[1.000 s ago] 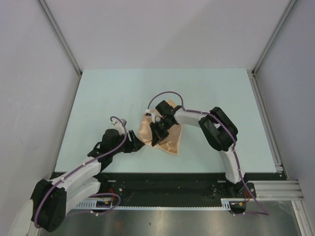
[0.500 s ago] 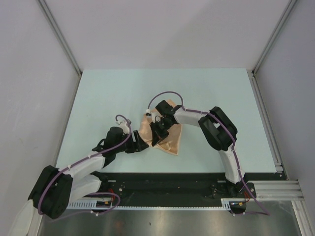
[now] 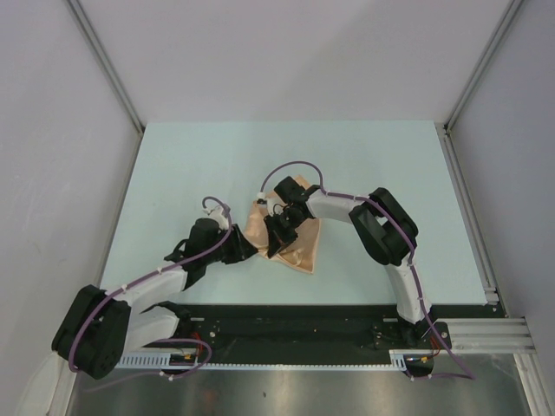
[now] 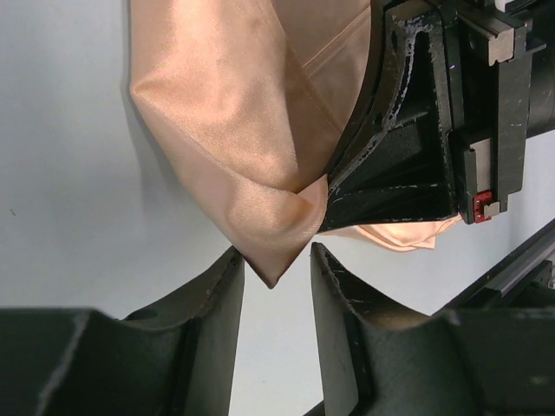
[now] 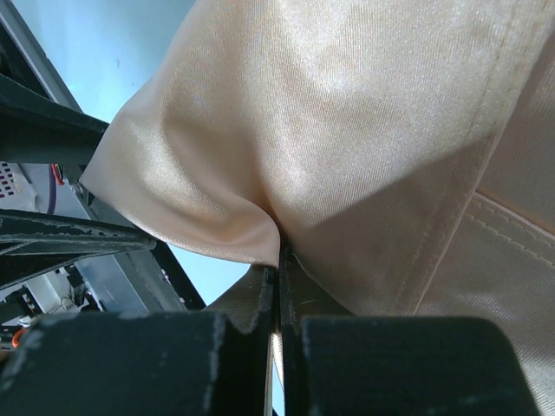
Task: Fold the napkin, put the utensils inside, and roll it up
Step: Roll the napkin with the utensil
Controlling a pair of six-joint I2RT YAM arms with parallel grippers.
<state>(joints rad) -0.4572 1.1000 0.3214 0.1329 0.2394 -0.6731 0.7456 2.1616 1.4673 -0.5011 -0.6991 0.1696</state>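
The peach-orange napkin [image 3: 300,248] lies folded mid-table, its shiny cloth covering the upper middle of the left wrist view [image 4: 225,113] and filling much of the right wrist view [image 5: 347,113]. My right gripper [image 3: 279,232] sits on top of it, shut, with a raised fold of cloth pinched between its fingertips [image 5: 279,260]. At the cloth's near-left side, my left gripper [image 3: 249,251] stands open, and the pointed corner of the napkin [image 4: 271,279] reaches in between its two fingers [image 4: 221,295] without touching either. The right gripper's black body [image 4: 416,130] rests on the cloth just beyond. The utensils are out of view.
The pale teal table [image 3: 173,173] is bounded by grey walls on three sides. A metal rail [image 3: 468,217] runs along its right edge and a black strip [image 3: 303,316] along the near edge, where the arm bases stand.
My left arm has reached forward and right to the napkin's near-left corner, and its jaws have narrowed around that corner. The right gripper has kept its pinch without moving.
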